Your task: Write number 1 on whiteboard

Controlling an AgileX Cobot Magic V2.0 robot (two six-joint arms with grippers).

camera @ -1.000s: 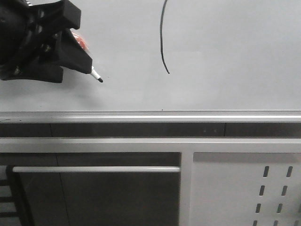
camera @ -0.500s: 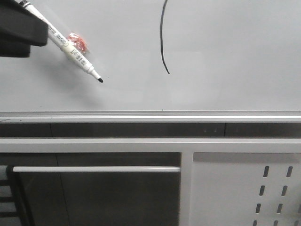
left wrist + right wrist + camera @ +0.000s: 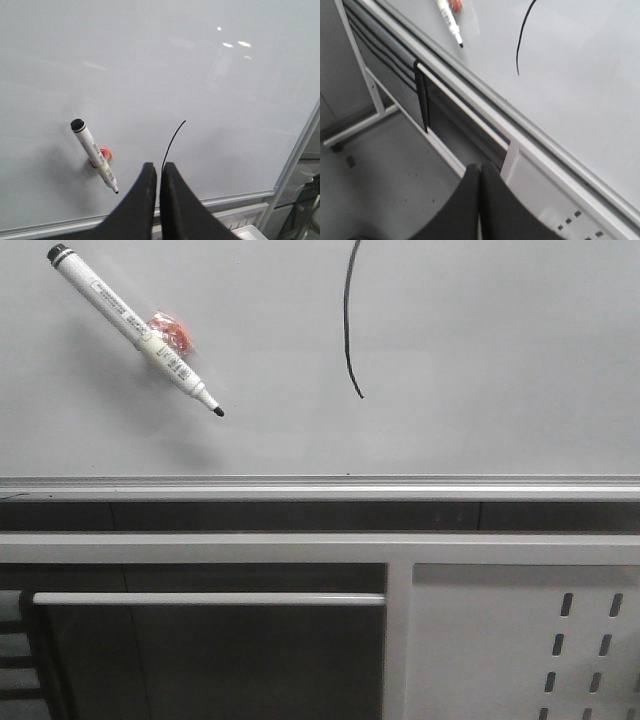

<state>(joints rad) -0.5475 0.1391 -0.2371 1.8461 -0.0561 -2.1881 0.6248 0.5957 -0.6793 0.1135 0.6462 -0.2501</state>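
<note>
Number 1 [image 3: 172,141] drawn on whiteboard [image 3: 200,90] just beyond left gripper [image 3: 157,172], both grippers empty with fingers together; marker [image 3: 94,155] parked beside stroke, uncapped, liable to slip off and smear.

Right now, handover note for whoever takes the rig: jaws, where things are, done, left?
Left gripper: jaws shut, empty, backed off from the whiteboard.
Right gripper: jaws shut, empty, pointing down at the floor below the board's rail.
Marker pen: on the board left of the stroke, tilted, tip uncapped and pointing down-right, over a small red object.
Done: the number 1 is drawn, a thin, slightly curved black stroke.
Left: nothing visible on the writing; cap not in view.
</note>
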